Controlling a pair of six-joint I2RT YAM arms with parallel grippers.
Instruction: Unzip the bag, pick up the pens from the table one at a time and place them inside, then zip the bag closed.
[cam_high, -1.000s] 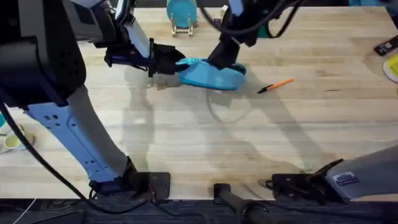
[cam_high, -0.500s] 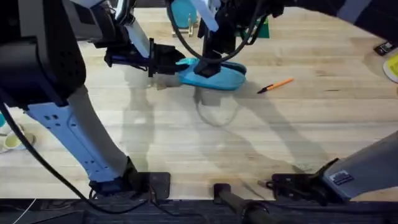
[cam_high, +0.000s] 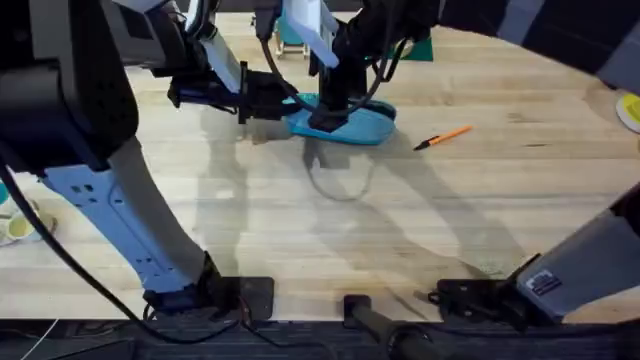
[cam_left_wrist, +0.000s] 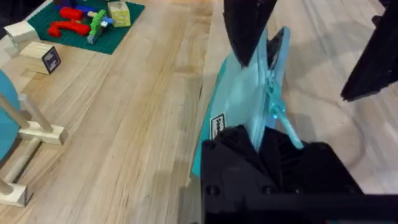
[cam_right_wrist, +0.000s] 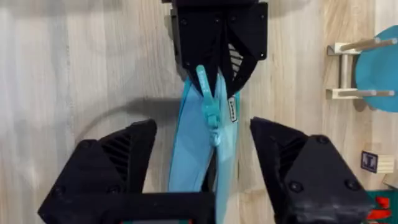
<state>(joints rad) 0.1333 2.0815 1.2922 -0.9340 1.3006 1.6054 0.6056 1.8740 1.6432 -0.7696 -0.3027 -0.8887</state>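
Observation:
The light blue bag (cam_high: 360, 124) lies on the table (cam_high: 300, 230) at the back middle. My left gripper (cam_high: 274, 101) is shut on the bag's left end (cam_left_wrist: 233, 106). The teal zipper pull (cam_right_wrist: 211, 113) sits near that held end, just in front of the left gripper (cam_right_wrist: 217, 37). My right gripper (cam_high: 328, 117) hangs over the left half of the bag, open, with a finger (cam_right_wrist: 118, 165) on each side of the bag (cam_right_wrist: 189, 158) and touching nothing. One orange pen (cam_high: 443, 137) with a black tip lies to the right of the bag.
A teal disc on a wooden stand (cam_high: 290, 25) stands behind the bag. A green mat with coloured blocks (cam_left_wrist: 87, 25) and a small labelled wooden block (cam_left_wrist: 40, 56) lie farther back. A yellow object (cam_high: 631, 110) sits at the right edge.
My right gripper has moved left along the bag, from behind its middle to its left half near the zipper pull. The left gripper, the bag and the pen have stayed put.

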